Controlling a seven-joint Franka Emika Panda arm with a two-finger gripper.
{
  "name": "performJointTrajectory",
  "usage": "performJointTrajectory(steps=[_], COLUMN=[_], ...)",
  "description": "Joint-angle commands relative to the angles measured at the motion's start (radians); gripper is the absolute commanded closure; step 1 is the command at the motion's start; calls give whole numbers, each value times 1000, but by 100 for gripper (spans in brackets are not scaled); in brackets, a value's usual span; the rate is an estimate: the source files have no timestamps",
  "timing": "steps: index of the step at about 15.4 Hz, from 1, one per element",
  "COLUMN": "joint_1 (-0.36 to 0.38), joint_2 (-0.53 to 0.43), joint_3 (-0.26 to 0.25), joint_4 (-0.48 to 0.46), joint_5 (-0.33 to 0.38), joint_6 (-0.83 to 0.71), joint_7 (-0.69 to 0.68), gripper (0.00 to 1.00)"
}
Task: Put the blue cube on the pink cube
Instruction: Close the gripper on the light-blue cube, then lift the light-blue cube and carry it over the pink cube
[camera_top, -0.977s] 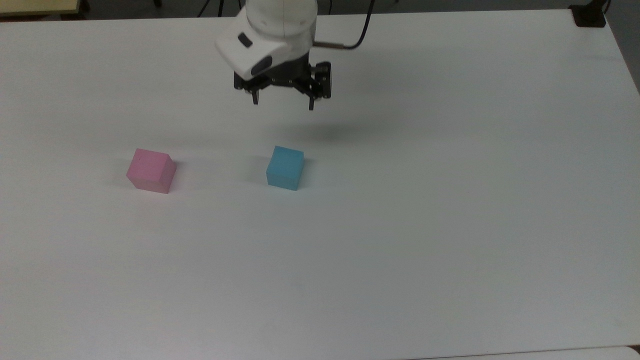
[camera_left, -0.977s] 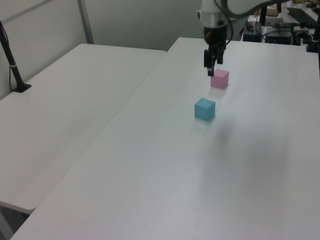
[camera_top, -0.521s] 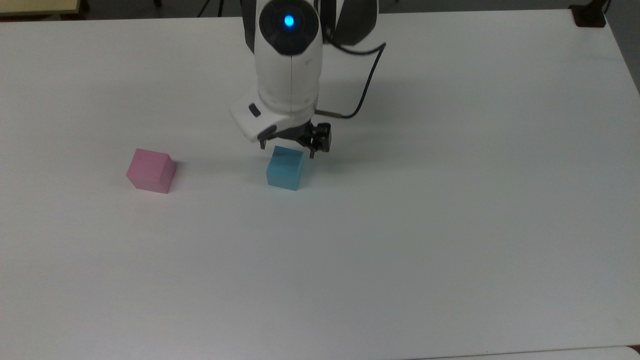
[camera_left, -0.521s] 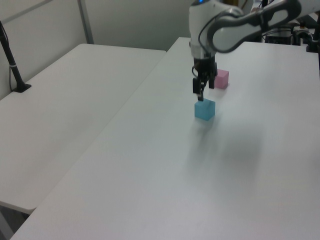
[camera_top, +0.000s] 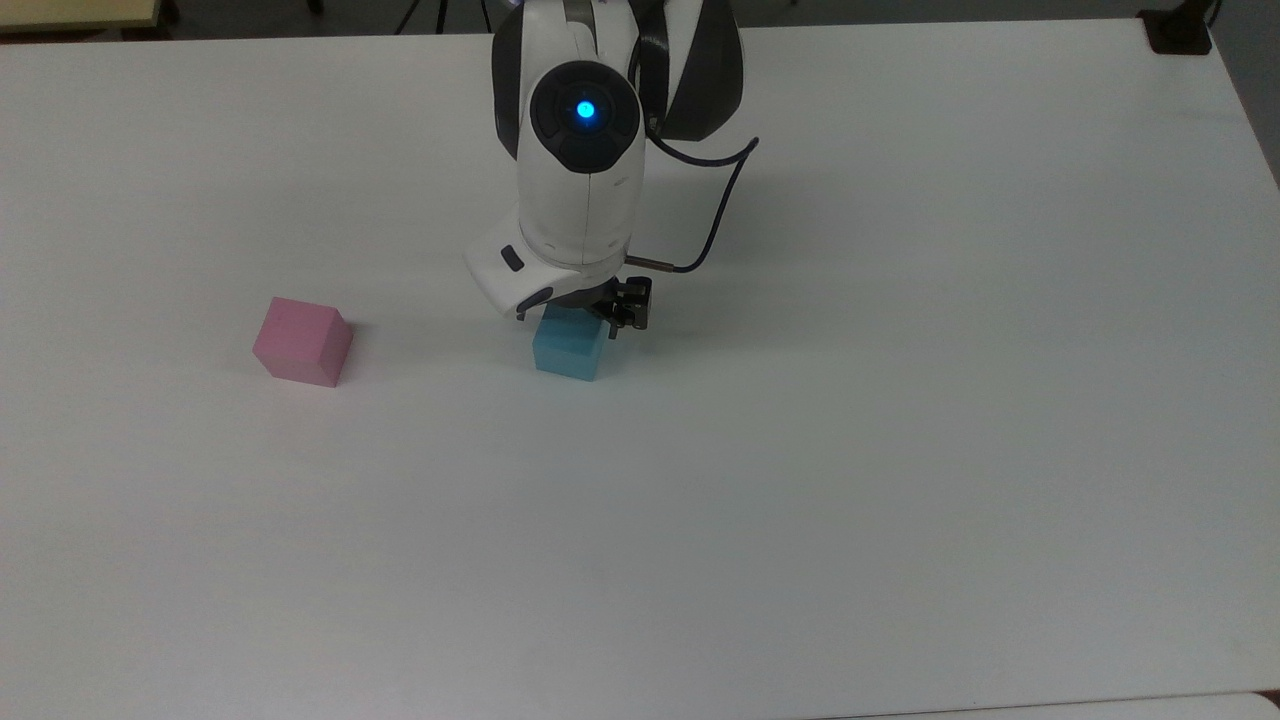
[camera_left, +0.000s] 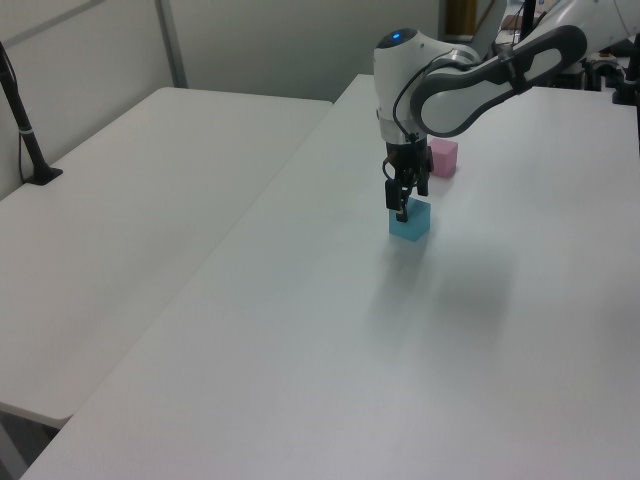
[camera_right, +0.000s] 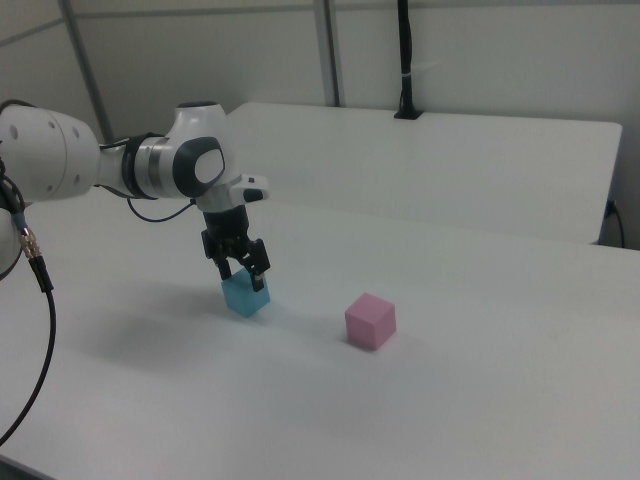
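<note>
Table: we see a white table (camera_top: 900, 450) carrying two cubes, with a second white table (camera_left: 130, 230) beside it on the left view's left.
Blue cube: the blue cube (camera_top: 568, 355) sits flat on the table near the middle of the top view, straight under the arm's wrist. In the right view it (camera_right: 245, 296) stands on the right view's left of the pink one.
Gripper: the gripper (camera_top: 575, 322) points down over the blue cube. In the right view its fingers (camera_right: 262, 266) stand apart, reaching down on either side of the cube's top edge, and we make out a gap between them there. In the left view the gripper (camera_left: 404, 207) is low over the cube's top (camera_left: 410, 222). We cannot tell whether the pads touch the cube's faces; the claw looks spread and not clamped.
Pink cube: the pink cube (camera_top: 301, 341) rests on the table, well apart from the blue one, toward the top view's left. In the left view it (camera_left: 442, 157) lies beyond the blue cube, partly behind the arm. Nothing lies on top of it.
Arm: the white arm (camera_top: 580, 190) reaches in from the top view's upper edge, a blue light on its joint and a dark cable (camera_top: 715, 215) looping off its wrist.
Far things: a black post (camera_right: 405, 60) stands at the far table edge in the right view.
</note>
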Motion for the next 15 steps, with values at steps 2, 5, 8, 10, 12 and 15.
performJointTrajectory(steps=[2,5,8,10,12,15], joint_1=[14,2,-64,-136,-199,-272], joint_2=[13,9,-42,-45,-43,-36], joint_3=[-7,-7,-16,-17,-19,-19], joint_4=[-27,-15,50,129,138,132], joint_5=[-16,-14,-11,-10,-17,-17], joint_6=[50,39,-106,-197,-194,-116], joint_7=[19,-31,-246,-334,-378,-438], gripper=[59,81,81,79,79,76])
